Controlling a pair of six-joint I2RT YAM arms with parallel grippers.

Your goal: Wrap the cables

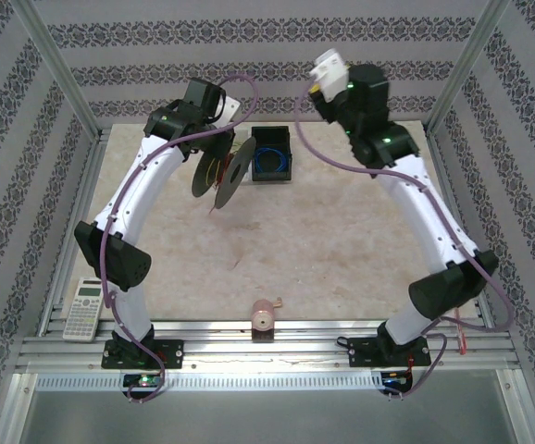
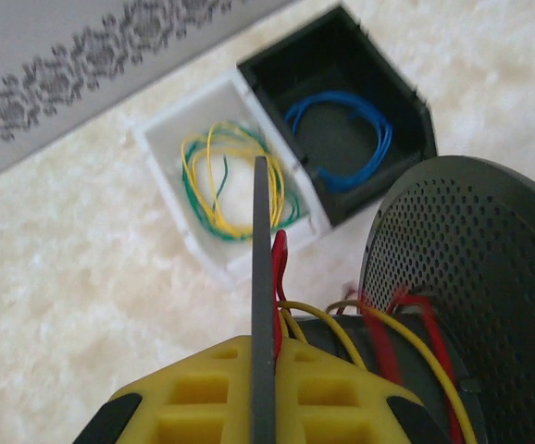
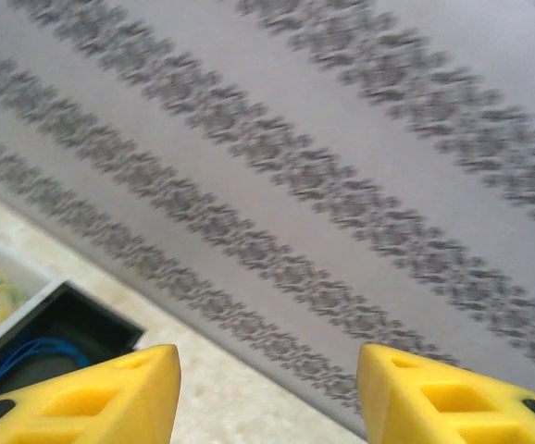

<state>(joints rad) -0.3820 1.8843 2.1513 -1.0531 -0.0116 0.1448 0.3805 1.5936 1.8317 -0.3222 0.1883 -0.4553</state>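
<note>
One bunch of red cables, thin and glossy, is wound in a few slanting turns round the hub of one dark spool, mixed with thin yellow wire. A short red loop pokes up beside the near disc.

The spool has two round discs. The far one is matt grey and dotted with small holes. The near one shows edge-on as a thin dark line.

The left gripper, its two yellow ribbed fingers closed, pinches that near disc and holds the spool above the mottled beige table, beside two square bins.

The white bin holds one yellow-green wire coil. The black bin, touching it, holds one blue wire coil.

The right gripper hangs high with its fingers apart and nothing between them. One pale calculator lies at the table's near left corner.
</note>
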